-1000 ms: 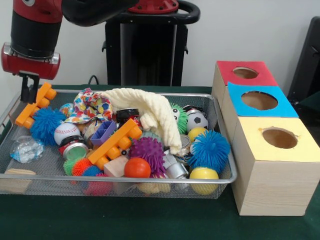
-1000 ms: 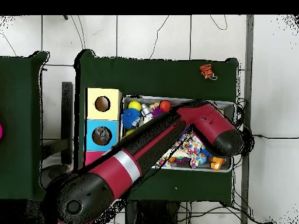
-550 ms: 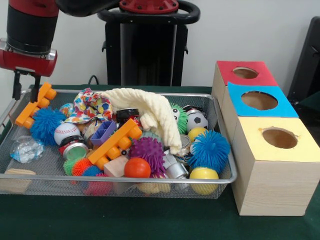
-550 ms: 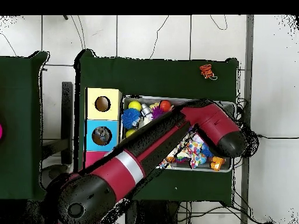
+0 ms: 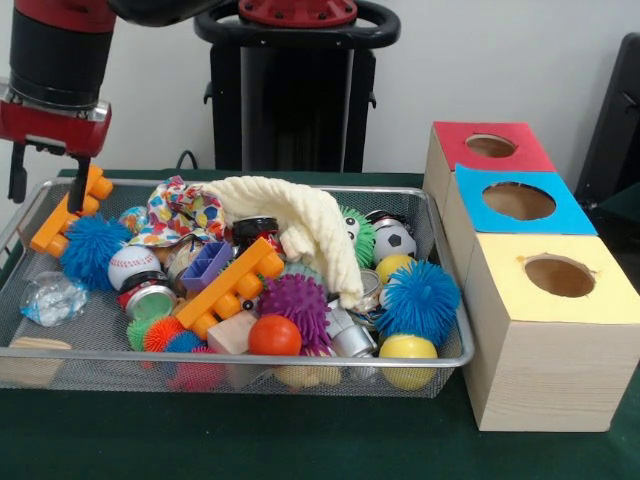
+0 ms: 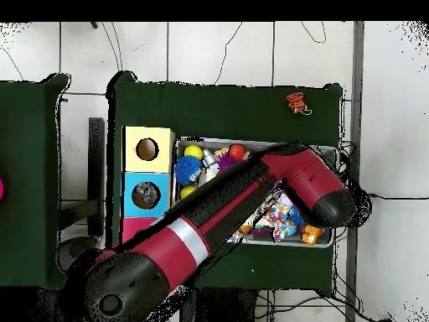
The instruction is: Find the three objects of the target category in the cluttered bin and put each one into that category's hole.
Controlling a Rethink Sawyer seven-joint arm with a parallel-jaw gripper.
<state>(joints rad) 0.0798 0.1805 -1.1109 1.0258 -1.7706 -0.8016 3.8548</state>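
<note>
My gripper (image 5: 46, 175) is spread wide above the orange plastic block bar (image 5: 68, 210); I should descend straight, centred.

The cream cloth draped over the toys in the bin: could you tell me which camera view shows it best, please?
The front view: the cream cloth lies in full sight across the bin's middle. In the overhead view the arm covers that part, so the cloth cannot be made out.

Much of the wire bin (image 6: 328, 151) under the arm (image 6: 251, 189) overhead; red box (image 6: 132, 225) partly covered.
</note>
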